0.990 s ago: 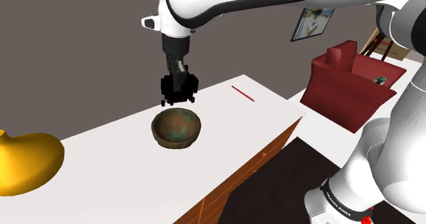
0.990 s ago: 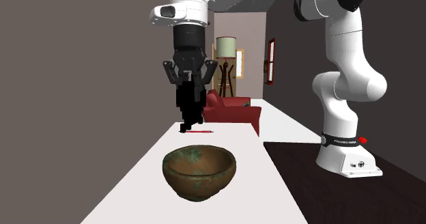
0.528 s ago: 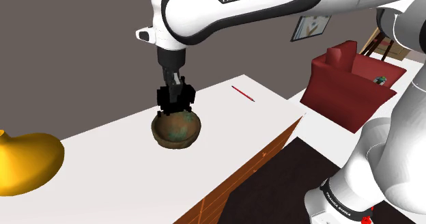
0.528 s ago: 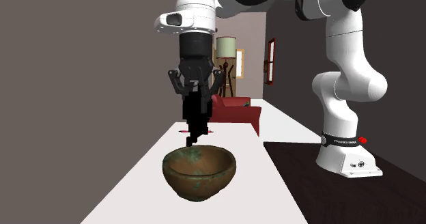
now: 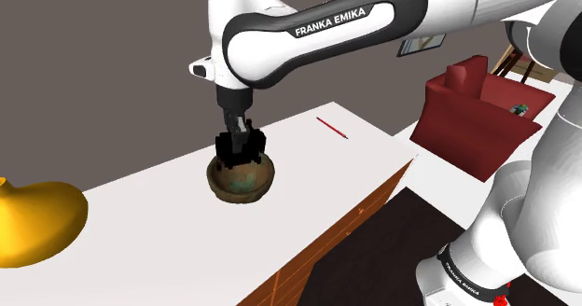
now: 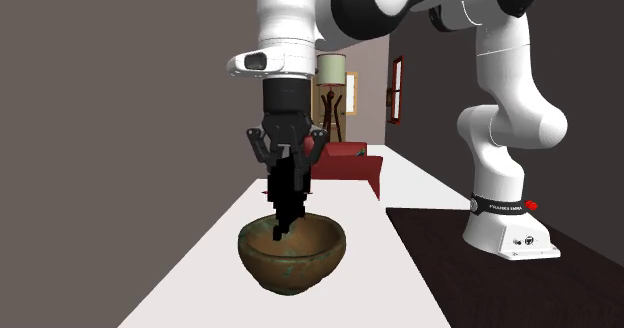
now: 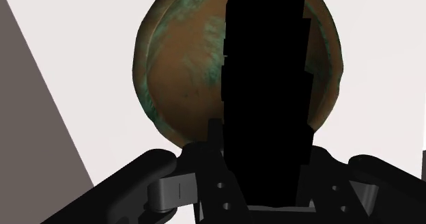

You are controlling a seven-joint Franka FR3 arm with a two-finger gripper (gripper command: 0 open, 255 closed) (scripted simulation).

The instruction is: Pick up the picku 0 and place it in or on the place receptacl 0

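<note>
Over the middle of the white table [image 5: 159, 215], the black gripper [image 6: 288, 168] points straight down, its fingers clasped on a blocky black object [image 6: 288, 204]. The lower end of the object dips inside the rim of a brown, green-streaked bowl [image 6: 292, 261], which stands upright on the table. Farther along the table a thin red pen [image 5: 331, 128] lies well apart from the bowl. At the shoulder view's left edge sits a rounded yellow thing [image 5: 33, 220]. A red armchair [image 5: 471, 118] stands beyond the table's far end.
</note>
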